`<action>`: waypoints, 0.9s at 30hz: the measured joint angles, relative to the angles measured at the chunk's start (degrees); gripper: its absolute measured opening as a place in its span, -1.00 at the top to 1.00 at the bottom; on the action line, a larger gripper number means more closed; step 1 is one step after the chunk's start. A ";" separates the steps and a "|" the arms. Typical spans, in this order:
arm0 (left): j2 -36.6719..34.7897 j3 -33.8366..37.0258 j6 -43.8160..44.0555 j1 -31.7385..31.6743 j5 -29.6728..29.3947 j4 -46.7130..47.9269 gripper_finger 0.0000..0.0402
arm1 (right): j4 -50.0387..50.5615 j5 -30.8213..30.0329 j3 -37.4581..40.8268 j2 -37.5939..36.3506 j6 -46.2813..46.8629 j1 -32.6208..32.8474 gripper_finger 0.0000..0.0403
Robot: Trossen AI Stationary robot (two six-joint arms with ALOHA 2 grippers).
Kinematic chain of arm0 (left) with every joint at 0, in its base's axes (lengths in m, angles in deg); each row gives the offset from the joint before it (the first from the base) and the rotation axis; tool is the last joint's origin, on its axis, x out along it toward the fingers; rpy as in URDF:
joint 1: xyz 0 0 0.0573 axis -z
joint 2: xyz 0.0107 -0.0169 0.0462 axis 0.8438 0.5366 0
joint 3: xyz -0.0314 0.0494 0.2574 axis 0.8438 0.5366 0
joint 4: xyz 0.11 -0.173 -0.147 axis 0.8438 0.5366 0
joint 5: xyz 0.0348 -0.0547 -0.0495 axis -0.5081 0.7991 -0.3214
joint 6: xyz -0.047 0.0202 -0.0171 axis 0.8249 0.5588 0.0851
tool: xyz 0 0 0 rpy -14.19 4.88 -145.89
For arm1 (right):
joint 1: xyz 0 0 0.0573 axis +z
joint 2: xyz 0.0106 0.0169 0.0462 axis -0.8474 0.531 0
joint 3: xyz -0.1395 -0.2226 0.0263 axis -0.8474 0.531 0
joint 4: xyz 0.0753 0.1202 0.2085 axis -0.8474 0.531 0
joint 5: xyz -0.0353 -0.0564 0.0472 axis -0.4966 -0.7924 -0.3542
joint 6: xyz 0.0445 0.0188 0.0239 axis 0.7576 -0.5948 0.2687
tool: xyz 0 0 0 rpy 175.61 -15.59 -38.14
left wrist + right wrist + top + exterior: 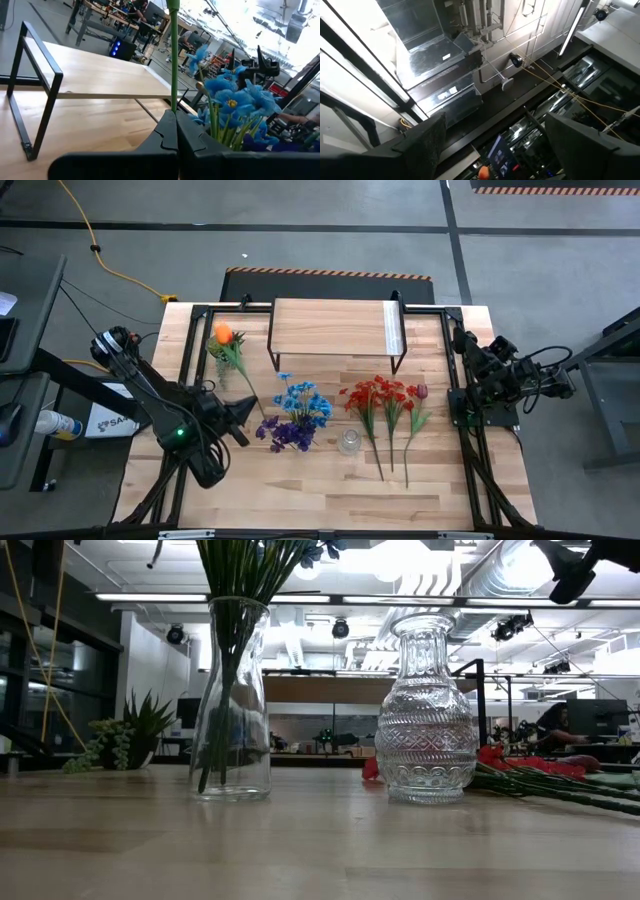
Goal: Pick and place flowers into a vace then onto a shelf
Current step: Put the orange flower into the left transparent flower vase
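- Workshop room, grey floor, yellow cable; light-wood table point(330, 480) with black frame rails.
- Shelf point(335, 328) stands at the table's far edge, nothing on it.
- Left pincer point(176, 131) closed on a green stem point(173, 55), held upright just beside the blue flowers point(303, 402); in the high view the left arm sits at the table's left, tip pointing at the blue bunch.
- What bloom tops that stem: the orange one, though it runs out of the wrist view.
- Blue flowers and purple flowers point(288, 434) stand in a plain glass vase point(231, 705); low view shows several stems already down in it.
- Second vase, cut glass point(425, 715), empty, just beside the red flowers point(377, 397) lying flat on the table, with the maroon tulip point(421, 391) at their right.
- Orange flower point(223, 333) is held up by the left pincer, left of the shelf.
- Right pincer point(460, 406) open, holding nothing, parked at the table's right edge, well apart from the flowers.
- Handling, my guess: flowers light, stems thin and springy, likely wire-cored plastic, smooth so they can twist in the grip; heads soft, crushable.
- Best hold mid-stem, below the leaves, as the left pincer does now.
- Vases look rigid, slick and breakable, top-heavy once filled; take by the neck, low and square.
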 joint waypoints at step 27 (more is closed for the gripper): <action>-2.93 -5.72 -35.29 8.08 0.46 -13.49 0.90 | 3.00 0.16 0.00 0.01 1.72 0.00 -0.63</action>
